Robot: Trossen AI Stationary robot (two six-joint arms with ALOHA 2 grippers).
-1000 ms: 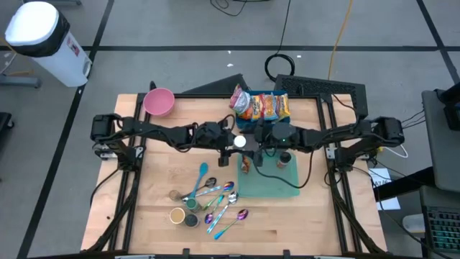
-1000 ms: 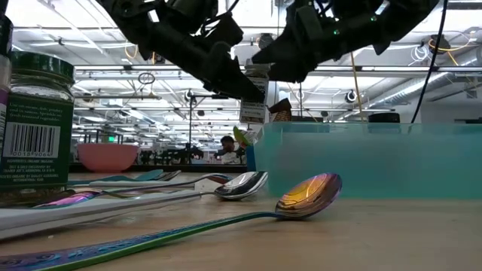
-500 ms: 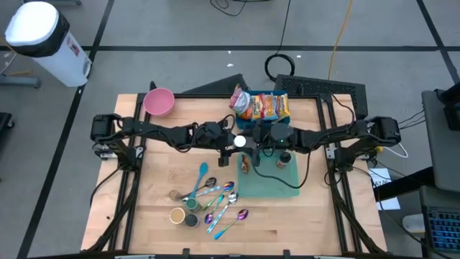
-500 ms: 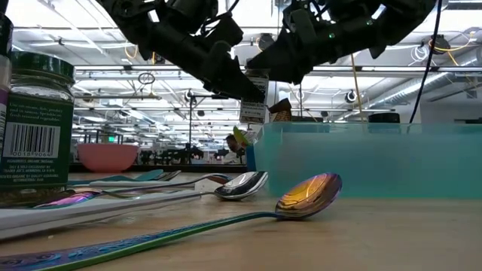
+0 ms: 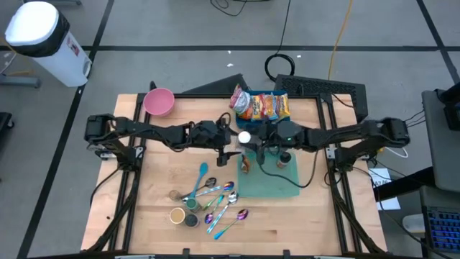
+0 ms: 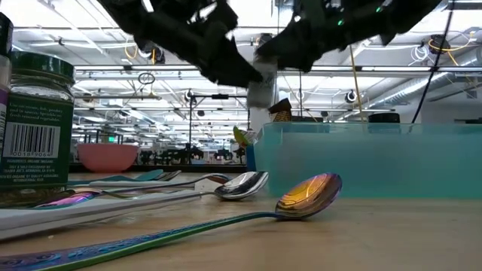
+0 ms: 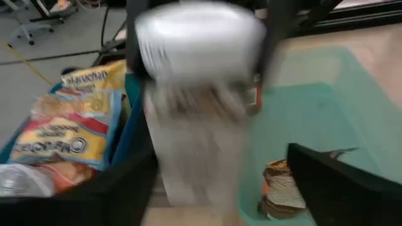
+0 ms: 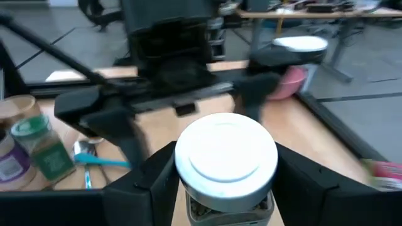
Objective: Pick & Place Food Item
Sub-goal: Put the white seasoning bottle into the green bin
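A jar with a white lid (image 5: 244, 137) is held up between my two grippers over the table's middle, at the teal tray's (image 5: 277, 185) far left corner. It also shows in the low view (image 6: 260, 90) and the left wrist view (image 7: 198, 94). My right gripper (image 5: 257, 142) is shut on the jar (image 8: 226, 157). My left gripper (image 5: 230, 147) is open just left of the jar, its fingers (image 7: 339, 188) apart from it. My right gripper pinches the jar's body just under the white lid (image 8: 188, 207) between its two fingers (image 8: 154, 182), one on each side. The fingers come level from the table's right side. The jar stands upright and is lifted clear of the table and tray.
The teal tray holds a dark jar (image 5: 285, 159), with a small brown item (image 5: 246, 166) at its left edge. A blue bin of snack packets (image 5: 262, 106) is at the far edge, a pink bowl (image 5: 159, 101) far left. Spoons (image 5: 215, 201) and spice jars (image 5: 183, 214) lie near.
The jar has gone up and a little toward the far edge with my right gripper. My left arm has barely moved, and its gripper has opened beside the jar.
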